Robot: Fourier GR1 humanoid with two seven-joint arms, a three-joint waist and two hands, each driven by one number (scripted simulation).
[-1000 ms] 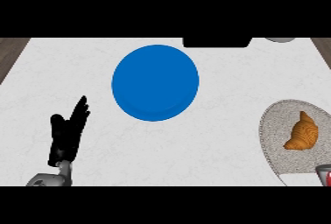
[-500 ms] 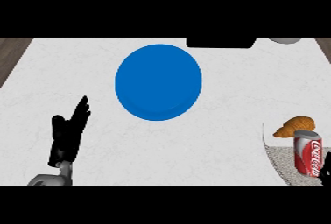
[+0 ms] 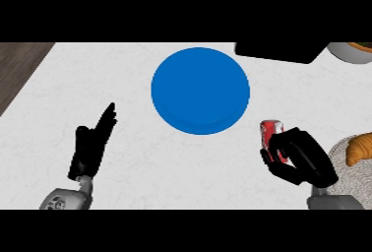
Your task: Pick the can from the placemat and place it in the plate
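Right hand [image 3: 299,158] has its fingers and thumb curled round the red can [image 3: 271,137]. Can is off the grey placemat [image 3: 347,170], held above bare counter [image 3: 181,162] just left of the mat's edge. Only the can's top, upper side and part of its lower side between the fingers and thumb show; the rest is behind the fingers. Its long axis reads roughly upright, tipped a little toward the view's top-left, though I can't tell the exact tilt from this steep angle.

The relation that matters: the blue plate [image 3: 201,91] lies up and to the left of the can, i.e. forward and inward from the right hand. Plate's near-right rim is close to the can, with a strip of counter between them; not touching. The plate's middle is further along that same diagonal.

Left hand [image 3: 93,145] sits at the view's left, fingers straight and pointing up, holding nothing, resting. It is well apart from the can and about as far from the plate on the other side, so the right hand is plainly the one for this.

My read: pick is done, carry is underway, place not yet done. The next move needs a diagonal travel forward-left until the can's base is over the plate's flat middle rather than its rim, then a lowering with the axis upright before the fingers let go.

A croissant [image 3: 358,147] lies on the placemat at the right edge, clear of the path.
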